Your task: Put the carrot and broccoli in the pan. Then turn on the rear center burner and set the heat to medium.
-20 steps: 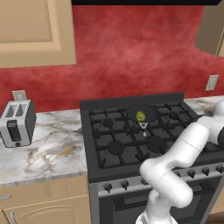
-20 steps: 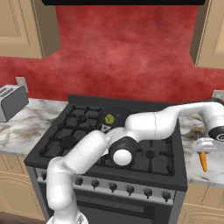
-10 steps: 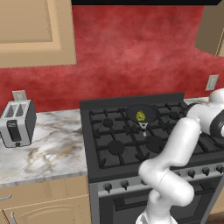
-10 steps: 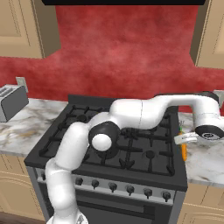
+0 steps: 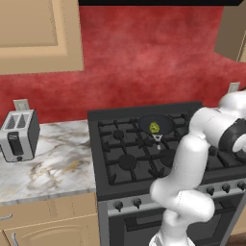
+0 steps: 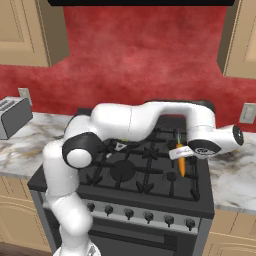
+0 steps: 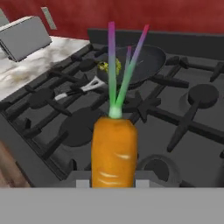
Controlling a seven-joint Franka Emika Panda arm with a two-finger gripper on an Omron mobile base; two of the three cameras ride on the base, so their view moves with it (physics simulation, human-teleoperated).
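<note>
Hand view: gripper (image 7: 113, 183) clamping carrot (image 7: 113, 151), green top pointing toward pan (image 7: 139, 61). You are carrying it over stove front right; right base view showing carrot (image 6: 181, 159) hanging above grates, where a second ago it was held in gripper above counter right of stove. So pickup is done, transfer is under way. Broccoli (image 5: 154, 127) already sitting in pan (image 5: 156, 124) on rear center burner. Arm has swung inward since earlier frame
</note>
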